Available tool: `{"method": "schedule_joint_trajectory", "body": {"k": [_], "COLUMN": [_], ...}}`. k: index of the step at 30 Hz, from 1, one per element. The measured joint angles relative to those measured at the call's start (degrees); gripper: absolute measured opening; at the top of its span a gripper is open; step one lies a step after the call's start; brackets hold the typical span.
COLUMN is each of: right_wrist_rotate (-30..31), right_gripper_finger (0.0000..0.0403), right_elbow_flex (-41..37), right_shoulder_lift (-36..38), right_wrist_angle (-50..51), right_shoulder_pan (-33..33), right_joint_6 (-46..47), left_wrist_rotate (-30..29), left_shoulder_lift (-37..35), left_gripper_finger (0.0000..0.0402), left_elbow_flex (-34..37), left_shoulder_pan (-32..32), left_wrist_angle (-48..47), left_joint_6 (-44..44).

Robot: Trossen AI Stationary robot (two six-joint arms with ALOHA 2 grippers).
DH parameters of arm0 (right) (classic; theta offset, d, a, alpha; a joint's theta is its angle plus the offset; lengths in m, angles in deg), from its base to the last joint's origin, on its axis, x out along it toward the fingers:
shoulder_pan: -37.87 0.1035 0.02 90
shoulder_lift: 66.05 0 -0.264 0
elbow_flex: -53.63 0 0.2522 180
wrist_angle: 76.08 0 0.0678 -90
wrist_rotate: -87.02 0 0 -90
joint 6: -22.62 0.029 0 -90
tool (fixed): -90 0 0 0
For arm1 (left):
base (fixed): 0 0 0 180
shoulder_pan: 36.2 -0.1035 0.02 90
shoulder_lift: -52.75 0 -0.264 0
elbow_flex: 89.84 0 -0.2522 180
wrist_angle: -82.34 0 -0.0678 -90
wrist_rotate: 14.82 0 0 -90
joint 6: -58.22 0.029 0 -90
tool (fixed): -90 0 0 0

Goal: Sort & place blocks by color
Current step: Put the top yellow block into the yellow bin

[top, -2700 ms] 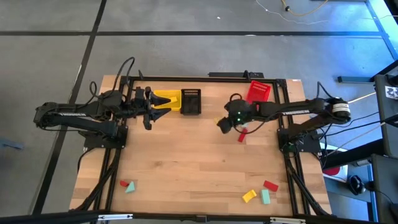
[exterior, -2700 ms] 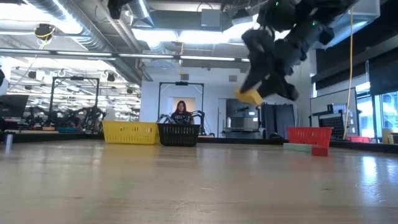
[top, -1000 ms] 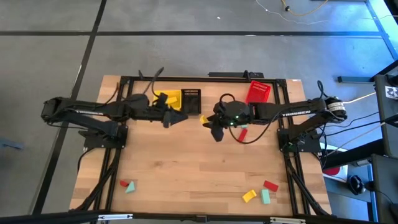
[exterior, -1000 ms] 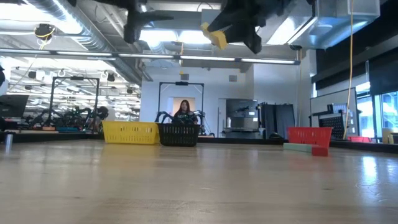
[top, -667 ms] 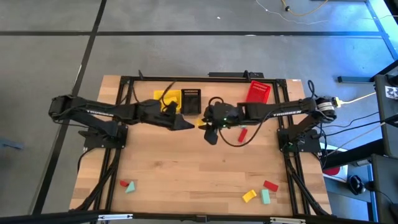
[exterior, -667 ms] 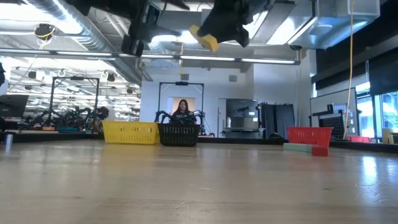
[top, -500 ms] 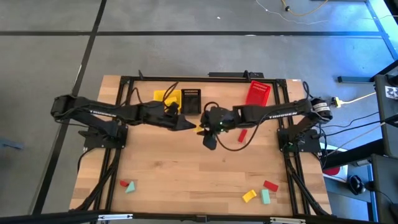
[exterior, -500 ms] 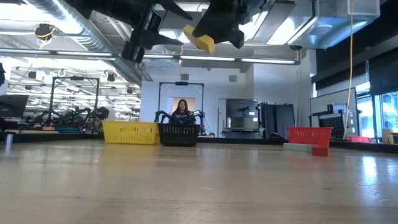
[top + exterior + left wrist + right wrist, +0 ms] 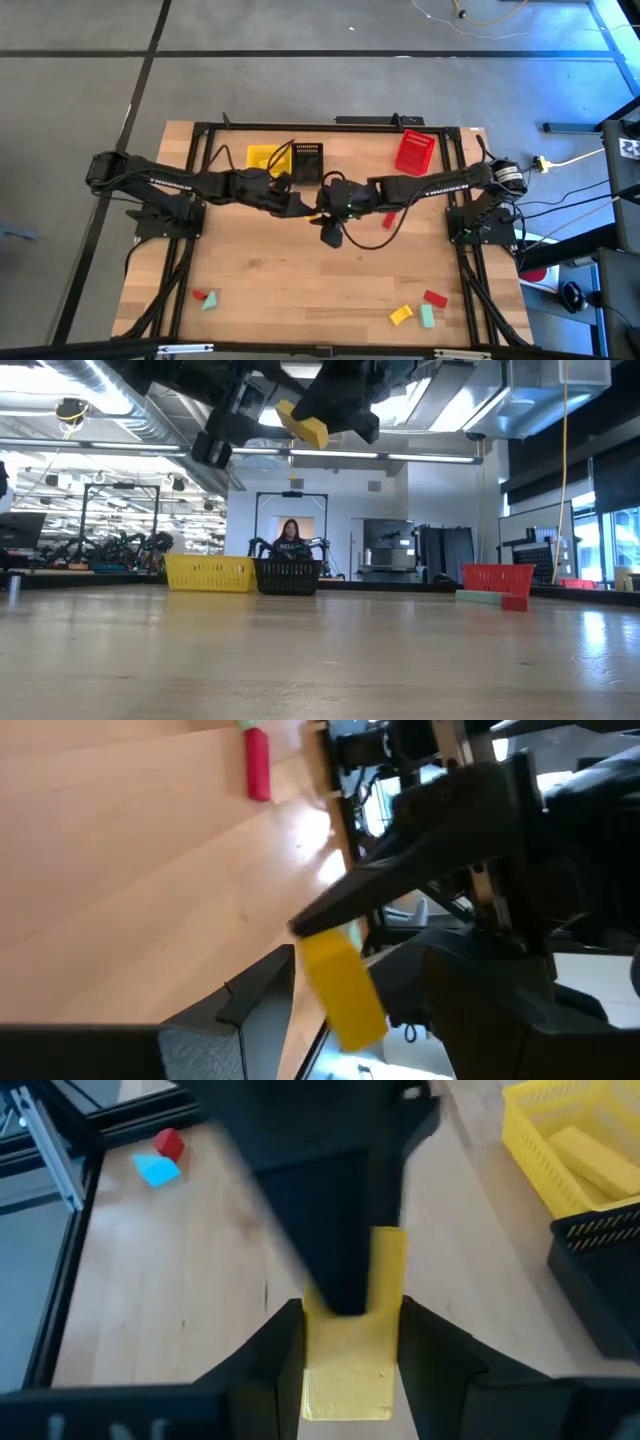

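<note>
High view: your 2 arms meet over the middle of the table (image 9: 250, 290), just in front of the black basket (image 9: 308, 163). The right gripper (image 9: 322, 213) holds a yellow block (image 9: 318, 212), seen only as a sliver between the dark fingers. The left gripper (image 9: 303, 207) sits tip to tip with it, on the yellow basket (image 9: 262, 158) side. You also have a red block (image 9: 388, 219) lying right of the black basket, below the red basket (image 9: 415, 152). Near the front edge, far from the black basket: a red piece (image 9: 199, 296) touching a teal piece (image 9: 211, 302) at front left, and yellow (image 9: 401, 315), teal (image 9: 428, 316) and red (image 9: 435, 298) pieces at front right.

Low view: the yellow block (image 9: 303, 424) hangs high above the black basket (image 9: 288, 575), clamped in the right gripper (image 9: 310, 422). The left gripper (image 9: 262, 410) is beside it; its tips look parted. A person (image 9: 290, 540) sits behind the black basket.

Left wrist view: the yellow block (image 9: 343, 988) is pinched at 1 end by the other arm's fingers (image 9: 375, 885). Your own left fingers (image 9: 255, 990) stand apart, 1 on each side of the block, not touching it. The red block (image 9: 257, 763) lies on the table beyond.

Right wrist view: the right fingers (image 9: 272, 1355) are clamped on the yellow block (image 9: 352, 1352); a left finger (image 9: 335, 1230) overlaps its far end. The yellow basket (image 9: 580, 1155) next to the black basket holds 1 yellow bar (image 9: 595, 1160).
</note>
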Motion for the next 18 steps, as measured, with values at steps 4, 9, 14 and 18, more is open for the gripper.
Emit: {"method": "schedule_joint_trajectory", "body": {"k": [4,9,14,18], "right_wrist_rotate": [0.3,1.45,1.45,1.44], "right_gripper_finger": [0.0125,0.0125,0.0125,0.0125], "right_elbow_flex": [-0.01,-0.01,-0.01,-0.01], "right_shoulder_lift": [-0.16,-0.38,-0.37,-0.39], "right_wrist_angle": [-0.13,-0.13,-0.06,-0.1], "right_shoulder_pan": [-0.01,-0.01,-0.01,-0.01], "right_joint_6": [0.0,-0.13,-0.21,-0.31], "left_wrist_rotate": [0.26,0.26,0.74,0.78], "left_shoulder_lift": [0.39,0.31,0.31,0.31], "left_gripper_finger": [0.0211,0.0207,0.0173,0.0121], "left_elbow_flex": [0.16,0.09,0.09,0.09], "left_shoulder_pan": [0.46,0.46,0.45,0.45], "left_wrist_angle": [-0.07,-0.12,-0.12,-1.16], "left_joint_6": [-0.08,0.31,0.74,1.77]}}
